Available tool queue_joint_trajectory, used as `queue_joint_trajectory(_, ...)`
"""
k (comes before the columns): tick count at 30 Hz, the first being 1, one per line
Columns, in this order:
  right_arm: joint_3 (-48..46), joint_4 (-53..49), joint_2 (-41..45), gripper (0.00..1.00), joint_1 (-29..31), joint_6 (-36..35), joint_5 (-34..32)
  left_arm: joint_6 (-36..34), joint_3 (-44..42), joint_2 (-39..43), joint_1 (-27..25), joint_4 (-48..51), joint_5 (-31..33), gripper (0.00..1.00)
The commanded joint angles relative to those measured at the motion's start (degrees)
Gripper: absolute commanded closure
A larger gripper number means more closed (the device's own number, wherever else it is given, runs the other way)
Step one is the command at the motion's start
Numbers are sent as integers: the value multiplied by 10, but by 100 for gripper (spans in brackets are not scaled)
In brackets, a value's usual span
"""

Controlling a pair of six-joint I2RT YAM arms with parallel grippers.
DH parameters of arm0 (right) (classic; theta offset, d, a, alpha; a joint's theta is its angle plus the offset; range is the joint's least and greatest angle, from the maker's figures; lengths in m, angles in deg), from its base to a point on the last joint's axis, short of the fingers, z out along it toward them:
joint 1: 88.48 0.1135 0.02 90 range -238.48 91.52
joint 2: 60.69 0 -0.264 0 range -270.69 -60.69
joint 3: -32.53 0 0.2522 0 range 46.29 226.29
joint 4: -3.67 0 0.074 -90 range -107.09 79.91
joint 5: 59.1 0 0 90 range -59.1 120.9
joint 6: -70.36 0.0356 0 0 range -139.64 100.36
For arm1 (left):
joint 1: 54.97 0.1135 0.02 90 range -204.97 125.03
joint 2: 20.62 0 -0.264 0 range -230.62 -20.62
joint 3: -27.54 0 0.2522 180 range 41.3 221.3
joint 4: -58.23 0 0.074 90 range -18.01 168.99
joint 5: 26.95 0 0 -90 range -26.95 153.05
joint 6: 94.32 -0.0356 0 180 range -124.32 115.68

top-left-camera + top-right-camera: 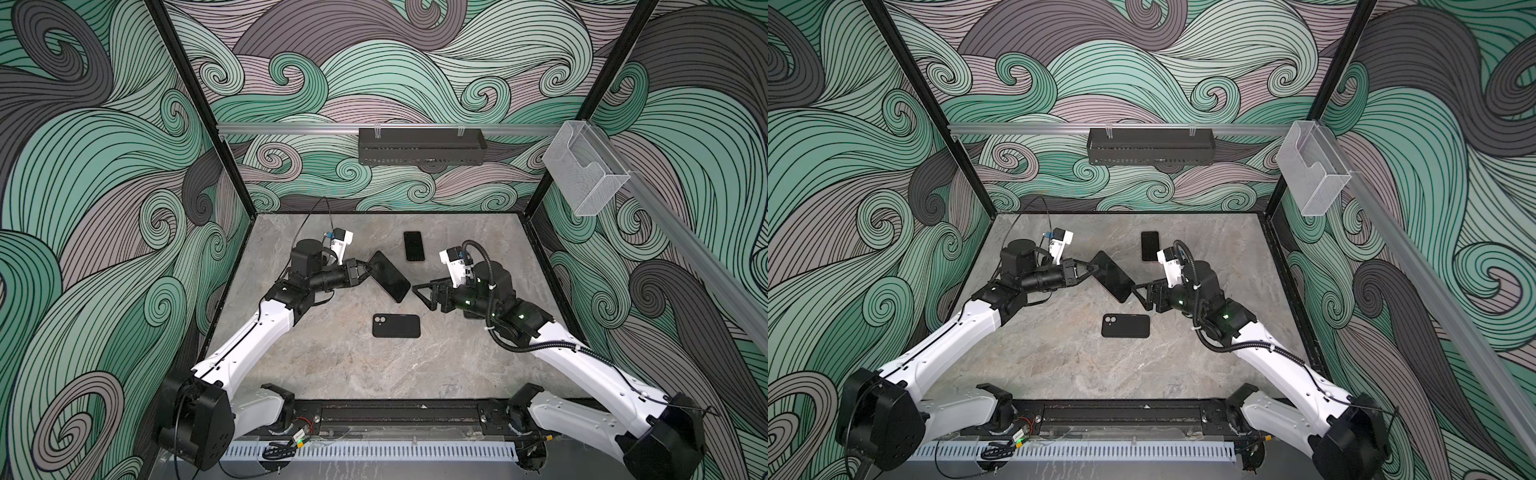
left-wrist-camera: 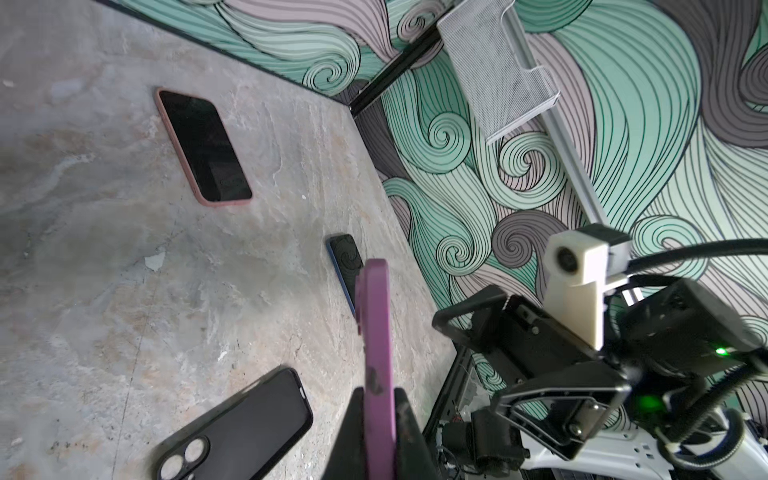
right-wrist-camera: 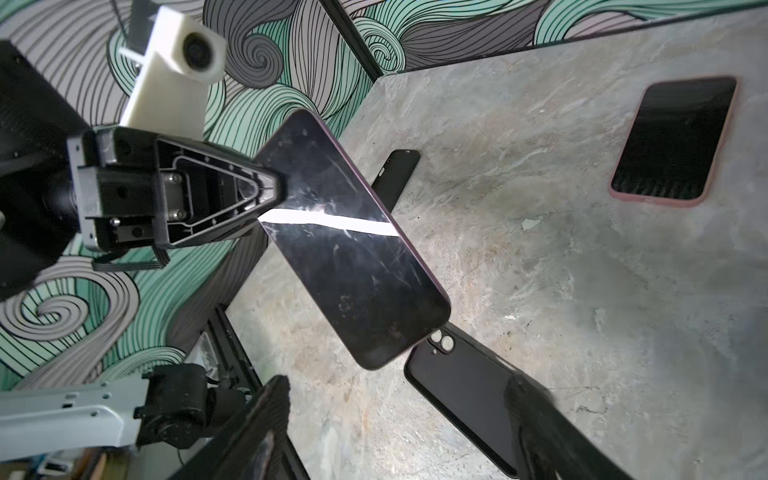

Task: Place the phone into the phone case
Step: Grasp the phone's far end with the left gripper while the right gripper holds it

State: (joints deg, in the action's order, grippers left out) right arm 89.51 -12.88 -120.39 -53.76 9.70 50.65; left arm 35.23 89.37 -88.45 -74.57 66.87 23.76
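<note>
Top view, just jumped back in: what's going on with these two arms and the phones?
The left gripper is shut on one end of a purple-edged phone, holding it tilted above the table. The right gripper is open, fingers close to the phone's free end. The black case lies flat on the table nearer the robot, phone not yet in it. Another phone in a pink case lies farther back.

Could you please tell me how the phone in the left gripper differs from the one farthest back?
The held phone is purple-edged; the back phone is pink-rimmed. The held phone hangs tilted, clamped by the left gripper; the back phone lies flat on the table. Both screens are dark.
</note>
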Motion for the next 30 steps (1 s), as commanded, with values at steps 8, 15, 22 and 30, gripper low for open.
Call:
queue_joint_trajectory(8, -36, 235, -26, 33, -9, 181, 46, 140, -24, 7, 17, -255, -7, 100)
queue_joint_trajectory(15, -43, 302, -47, 42, -15, 225, 48, 199, -39, -5, 19, -342, -17, 100)
queue_joint_trajectory(22, -50, 400, -70, 53, -23, 275, 78, 246, -49, -13, 19, -410, -25, 100)
queue_joint_trajectory(30, -40, 446, -95, 55, -24, 306, 90, 279, -56, -18, 19, -459, -24, 100)
